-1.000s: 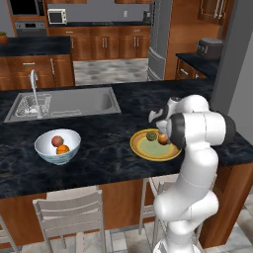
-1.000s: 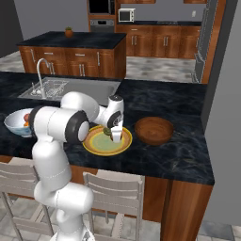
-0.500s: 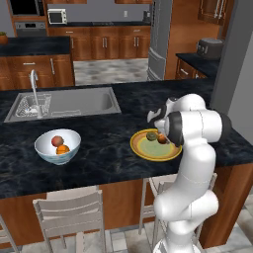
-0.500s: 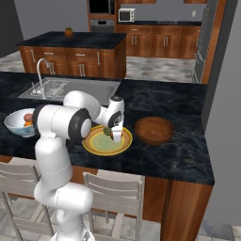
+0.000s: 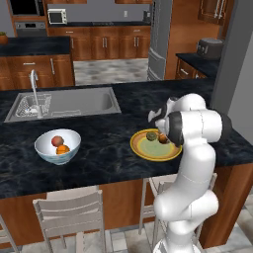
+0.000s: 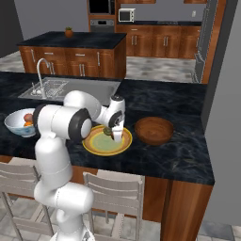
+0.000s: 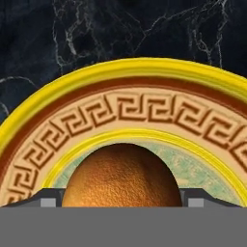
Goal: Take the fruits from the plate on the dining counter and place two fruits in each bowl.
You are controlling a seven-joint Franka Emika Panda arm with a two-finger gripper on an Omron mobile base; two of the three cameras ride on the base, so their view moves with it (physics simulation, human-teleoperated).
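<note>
My gripper (image 6: 116, 135) is down on the plate (image 6: 96, 147), a flat disc with a yellow rim on the black dining counter (image 5: 113, 163). In the hand view a yellow-orange fruit (image 7: 120, 176) sits between my wide-apart fingertips (image 7: 49, 198), whose inner edges lie right beside it. A dark green fruit (image 5: 151, 136) rests on the plate just left of the hand. The white bowl (image 5: 45, 152) holds a reddish fruit (image 5: 57, 141) and an orange fruit (image 5: 63, 149). The brown wooden bowl (image 6: 154, 130) stands right of the plate.
A steel sink (image 5: 66, 103) with a tap (image 5: 34, 91) is set in the counter behind the white bowl. Stools (image 5: 69, 217) stand under the counter's near edge. A grey wall (image 6: 221, 117) closes the counter's right end.
The arm has settled slightly over the plate; the hand stays low at the yellow-orange fruit. The fruits and the bowls have not moved.
</note>
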